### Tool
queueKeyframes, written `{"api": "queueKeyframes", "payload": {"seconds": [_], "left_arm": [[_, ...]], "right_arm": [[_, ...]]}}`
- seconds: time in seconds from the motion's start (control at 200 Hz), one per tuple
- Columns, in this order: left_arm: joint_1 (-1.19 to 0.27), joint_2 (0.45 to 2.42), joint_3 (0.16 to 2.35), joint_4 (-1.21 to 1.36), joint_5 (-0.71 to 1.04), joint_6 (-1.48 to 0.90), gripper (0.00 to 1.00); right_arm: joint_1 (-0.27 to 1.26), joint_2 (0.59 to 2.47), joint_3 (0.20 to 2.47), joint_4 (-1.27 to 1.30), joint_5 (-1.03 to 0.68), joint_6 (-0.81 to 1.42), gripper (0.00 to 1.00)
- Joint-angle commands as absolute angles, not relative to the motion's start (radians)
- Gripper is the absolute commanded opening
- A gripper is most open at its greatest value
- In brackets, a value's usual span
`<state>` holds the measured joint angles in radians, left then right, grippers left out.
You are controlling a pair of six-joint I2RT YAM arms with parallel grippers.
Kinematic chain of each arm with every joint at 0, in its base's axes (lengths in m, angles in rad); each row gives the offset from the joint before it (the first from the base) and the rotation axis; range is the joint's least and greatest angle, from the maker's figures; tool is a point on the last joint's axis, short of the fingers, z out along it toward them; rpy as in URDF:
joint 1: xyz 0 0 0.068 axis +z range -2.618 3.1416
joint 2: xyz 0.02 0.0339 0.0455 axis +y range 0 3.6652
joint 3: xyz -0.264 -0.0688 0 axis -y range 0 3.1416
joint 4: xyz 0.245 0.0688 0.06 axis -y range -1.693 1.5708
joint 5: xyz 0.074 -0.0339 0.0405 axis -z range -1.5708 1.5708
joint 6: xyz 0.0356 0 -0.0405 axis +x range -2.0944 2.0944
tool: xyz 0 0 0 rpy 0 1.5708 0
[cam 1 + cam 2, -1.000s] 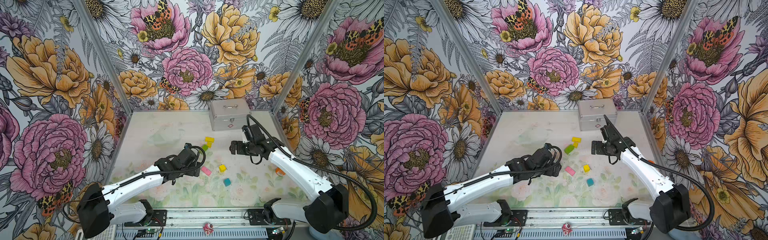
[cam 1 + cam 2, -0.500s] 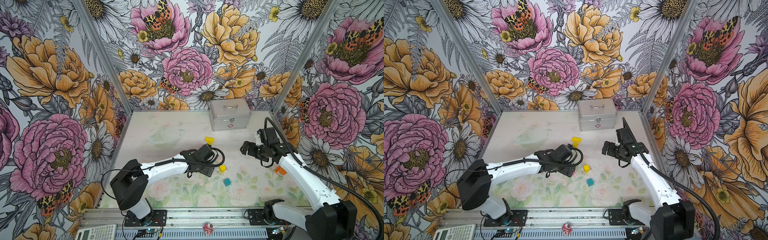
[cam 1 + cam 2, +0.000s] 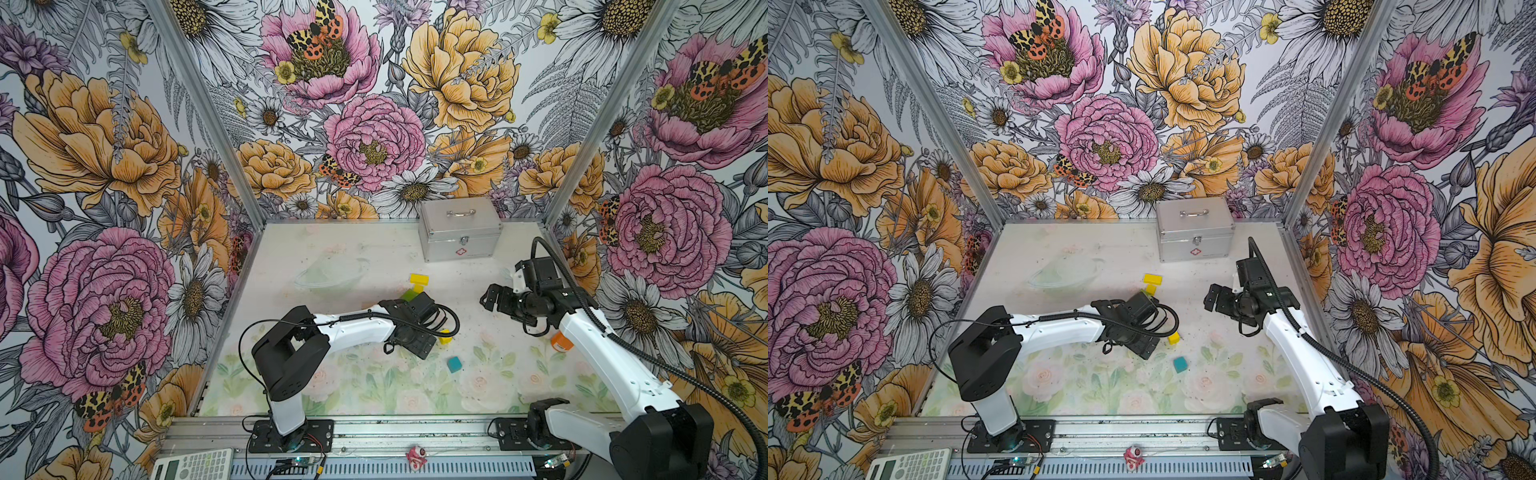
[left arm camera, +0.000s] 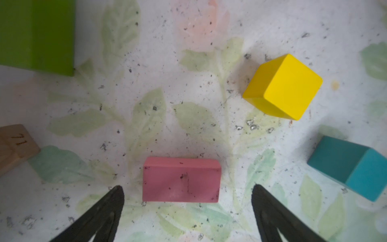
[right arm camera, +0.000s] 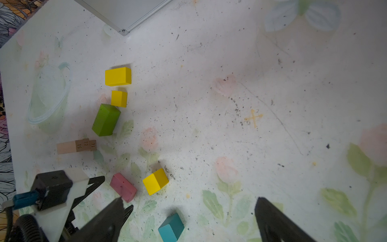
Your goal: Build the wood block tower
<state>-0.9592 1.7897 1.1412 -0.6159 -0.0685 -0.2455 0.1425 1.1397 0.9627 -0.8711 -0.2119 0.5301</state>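
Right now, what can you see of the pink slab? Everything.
The pink slab is a flat rectangular block, matte pink paint, wood by the look, with dark specks and a scratch on top. It lies flat on the table, untouched, between the fingers of the open left gripper, a gap on each side. The yellow cube sits apart from it. It is hidden in both top views.

3 yel blks (image 5: 118, 76) (image 5: 119, 98) (image 5: 155, 181), 1 grn (image 5: 105, 120), 1 pink (image 5: 123, 187), 1 teal (image 5: 170, 227), 3 tan (image 5: 76, 146).

Green bar (image 4: 37, 35) partly off-frame
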Motion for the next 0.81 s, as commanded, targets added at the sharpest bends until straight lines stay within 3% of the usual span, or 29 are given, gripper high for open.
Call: {"api": "queueKeyframes", "payload": {"seconds": [0.0,0.325,0.801], "left_arm": [[-0.958,1.803,1.169,-0.621,-0.047,-0.213,0.96],[-0.953,1.858,1.195,-0.621,-0.042,-0.201,0.87],[-0.95,1.848,1.171,-0.626,-0.045,-0.201,0.83]], "right_arm": [[0.135,1.111,0.955,-0.854,-0.232,0.514,1.0],[0.135,1.11,0.952,-0.854,-0.244,0.512,1.0],[0.135,1.113,0.943,-0.842,-0.258,0.511,1.0]]}}
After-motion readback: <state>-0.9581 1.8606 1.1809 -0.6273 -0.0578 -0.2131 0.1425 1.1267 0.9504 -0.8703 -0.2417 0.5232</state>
